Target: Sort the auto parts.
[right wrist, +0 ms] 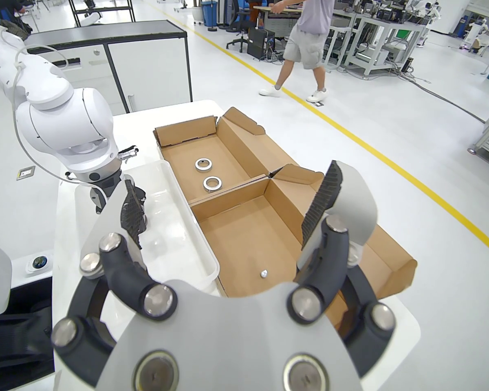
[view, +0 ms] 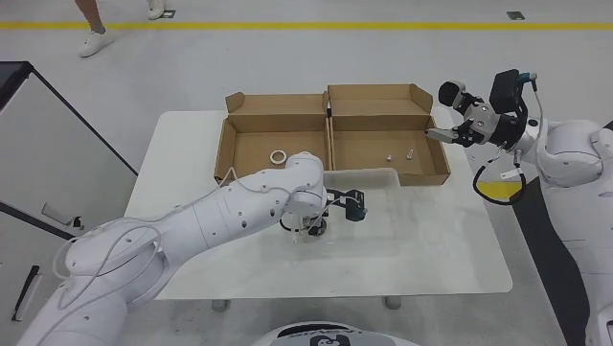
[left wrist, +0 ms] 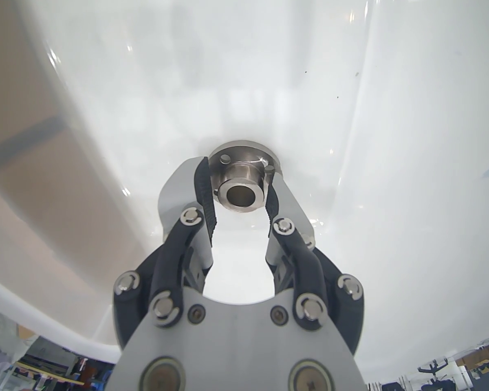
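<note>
A metal flanged bushing [left wrist: 241, 183] stands flange-down on the floor of the white tray [left wrist: 350, 83]. My left gripper [left wrist: 238, 189] is part open around its hub, one pad on each side. In the top view the left gripper [view: 302, 229] points down into the tray [view: 383, 181] at mid-table. My right gripper [right wrist: 232, 197] is open and holds nothing; it hangs above the right edge of the right cardboard box [view: 436, 159], where the top view shows the right gripper [view: 448, 133]. Two metal rings [right wrist: 203, 163] [right wrist: 213, 183] lie in the left box [view: 230, 145], and two small metal parts lie in the right box.
The two open cardboard boxes stand side by side at the table's far edge, flaps up, directly behind the tray. Bare tabletop [view: 450, 241] extends in front of and to the right of the tray. A dark-framed cabinet [view: 38, 135] stands left of the table.
</note>
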Controlling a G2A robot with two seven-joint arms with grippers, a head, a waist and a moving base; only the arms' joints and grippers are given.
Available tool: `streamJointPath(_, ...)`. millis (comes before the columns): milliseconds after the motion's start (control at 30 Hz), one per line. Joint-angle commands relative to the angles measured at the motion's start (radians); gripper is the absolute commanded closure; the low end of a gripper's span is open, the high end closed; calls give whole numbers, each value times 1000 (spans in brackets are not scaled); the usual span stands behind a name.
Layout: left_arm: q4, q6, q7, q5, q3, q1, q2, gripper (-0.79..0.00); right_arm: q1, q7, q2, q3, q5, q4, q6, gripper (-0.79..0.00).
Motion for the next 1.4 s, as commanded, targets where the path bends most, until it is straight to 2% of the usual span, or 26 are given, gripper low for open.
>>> streamJointPath(0, 6, -2, 2, 3, 0, 1, -2, -326, 0, 0, 0, 0, 0, 0, 0, -785)
streamJointPath(333, 19, -1, 1, 7, 0, 1, -12, -317, 0, 0, 0, 0, 0, 0, 0, -785)
streamJointPath(967, -13, 20, -19, -8, 0, 0, 5, -302, 0, 0, 0, 0, 0, 0, 0, -785)
streamJointPath(1067, -8, 16, -16, -5, 0, 4, 4, -237, 0, 0, 0, 0, 0, 0, 0, -785)
streamJointPath(1100, -5, 14, -14, -3, 0, 5, 3, -188, 0, 0, 0, 0, 0, 0, 0, -785)
streamJointPath(1133, -2, 13, -13, 0, 0, 6, 2, -129, 0, 0, 0, 0, 0, 0, 0, -785)
streamJointPath(1167, 1, 12, -12, 3, 0, 7, 2, 0, 0, 0, 0, 0, 0, 0, 0, -785)
streamJointPath(1367, 12, 12, -12, 8, 0, -1, -4, 0, 0, 0, 0, 0, 0, 0, 0, -785)
